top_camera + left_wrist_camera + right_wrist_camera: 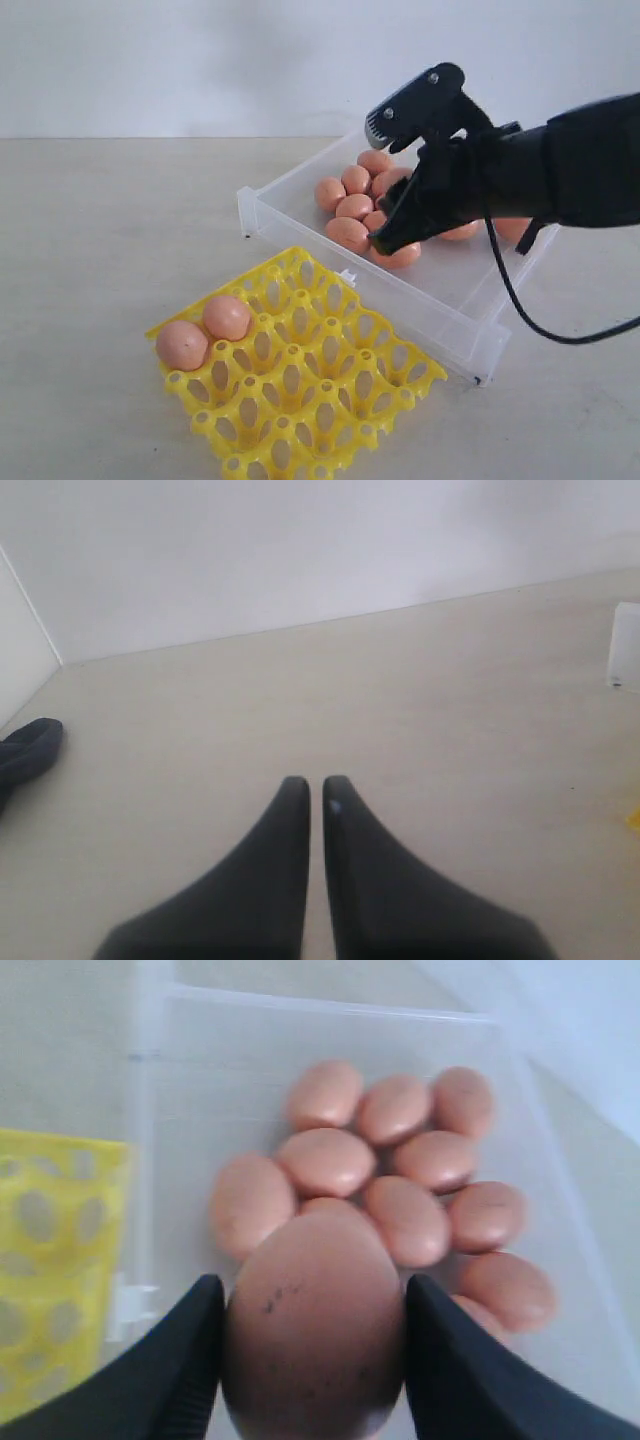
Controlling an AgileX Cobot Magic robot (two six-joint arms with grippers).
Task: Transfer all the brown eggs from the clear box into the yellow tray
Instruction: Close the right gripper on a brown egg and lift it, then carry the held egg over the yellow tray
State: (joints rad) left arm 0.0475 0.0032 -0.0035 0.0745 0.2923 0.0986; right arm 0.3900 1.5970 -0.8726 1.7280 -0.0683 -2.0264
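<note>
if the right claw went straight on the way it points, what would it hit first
Likely the loose eggs in the clear box, touched first by the egg it holds; depth is unclear.

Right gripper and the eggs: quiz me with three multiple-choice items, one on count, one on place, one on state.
1. How many brown eggs sit in the yellow tray? A) none B) two C) five
2. The right gripper is above: A) the clear box B) the yellow tray C) bare table
3. The right gripper is: A) open and empty B) shut on a brown egg C) out of view

Answers: 1 B, two fill adjoining cups at the tray's edge. 2 A, the exterior view shows it over the box's eggs. 3 B, the right wrist view shows the egg filling the gripper's gap.
</note>
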